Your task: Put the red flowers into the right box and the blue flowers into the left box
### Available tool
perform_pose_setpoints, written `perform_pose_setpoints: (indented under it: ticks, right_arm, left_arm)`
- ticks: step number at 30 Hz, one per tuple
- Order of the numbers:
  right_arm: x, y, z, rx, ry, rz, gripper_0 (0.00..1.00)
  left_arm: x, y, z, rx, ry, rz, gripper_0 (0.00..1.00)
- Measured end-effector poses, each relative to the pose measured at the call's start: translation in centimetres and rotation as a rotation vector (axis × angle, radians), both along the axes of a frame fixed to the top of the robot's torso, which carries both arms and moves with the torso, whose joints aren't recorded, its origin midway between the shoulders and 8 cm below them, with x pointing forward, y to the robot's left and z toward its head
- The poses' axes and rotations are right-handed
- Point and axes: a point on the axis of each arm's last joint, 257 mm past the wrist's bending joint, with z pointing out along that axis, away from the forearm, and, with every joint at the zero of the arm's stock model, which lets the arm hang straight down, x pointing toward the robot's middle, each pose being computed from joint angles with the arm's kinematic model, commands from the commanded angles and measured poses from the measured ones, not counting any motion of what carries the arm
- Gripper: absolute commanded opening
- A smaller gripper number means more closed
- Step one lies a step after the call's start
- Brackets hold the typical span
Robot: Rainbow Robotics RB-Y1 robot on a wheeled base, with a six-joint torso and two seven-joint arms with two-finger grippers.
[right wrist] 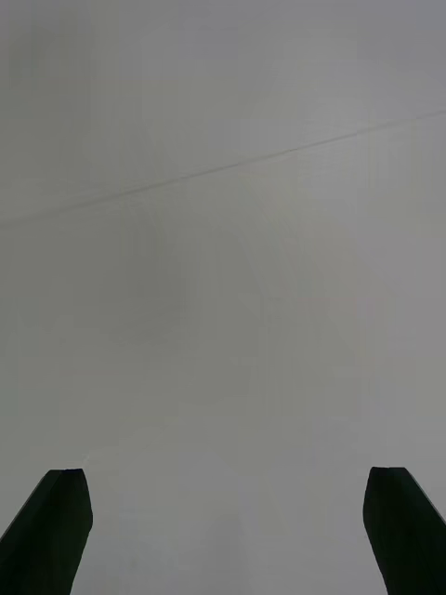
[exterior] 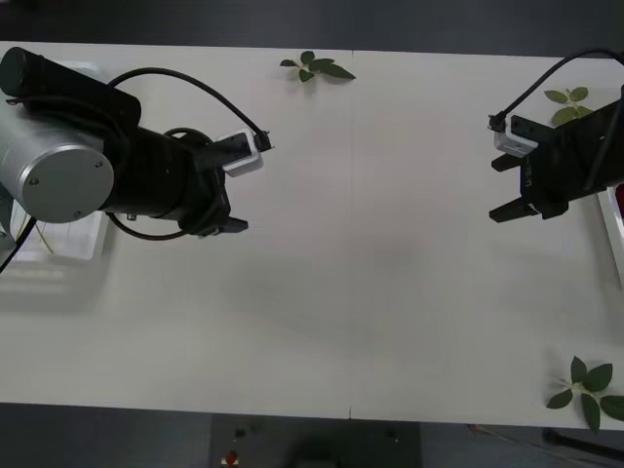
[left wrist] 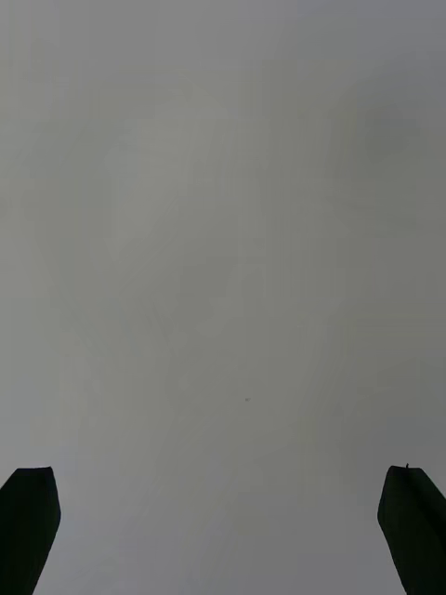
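Note:
A bit of a red flower shows in the right box, and no blue flowers are in view. My left gripper (exterior: 232,200) hovers over the left part of the white table, close to the left box (exterior: 78,239), a white tray that the left arm partly covers. In the left wrist view the left gripper (left wrist: 223,535) is open, with bare tabletop between its black fingers. My right gripper (exterior: 504,187) hangs over the table's right part, a little inward of the right box (exterior: 613,229), of which a thin white rim shows at the edge. Seen from the right wrist, the right gripper (right wrist: 228,539) is open over bare table.
Loose green leaf sprigs without blooms lie at the far edge in the middle (exterior: 317,66), at the far right behind the right arm (exterior: 567,102) and at the near right corner (exterior: 588,385). The white table (exterior: 390,263) stretches wide between the two arms.

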Motion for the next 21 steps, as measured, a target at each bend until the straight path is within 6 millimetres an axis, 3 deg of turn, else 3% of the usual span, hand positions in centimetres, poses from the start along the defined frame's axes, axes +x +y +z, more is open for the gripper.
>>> perform_pose_setpoints:
  ticks: [5,10,21]
  right_arm:
    - [0.0,0.0,0.0,0.000,0.000,0.000,0.86]
    - [0.0,0.0,0.0,0.000,0.000,0.000,0.86]
    - [0.0,0.0,0.0,0.000,0.000,0.000,0.85]
  left_arm:
    - [2.3,1.7,-0.8,0.033,-0.023,-0.023,1.00]
    - [2.0,4.6,-0.5,0.107,-0.002,-0.050,1.00]
    - [2.1,4.5,0.3,0.077,-0.002,-0.044,1.00]
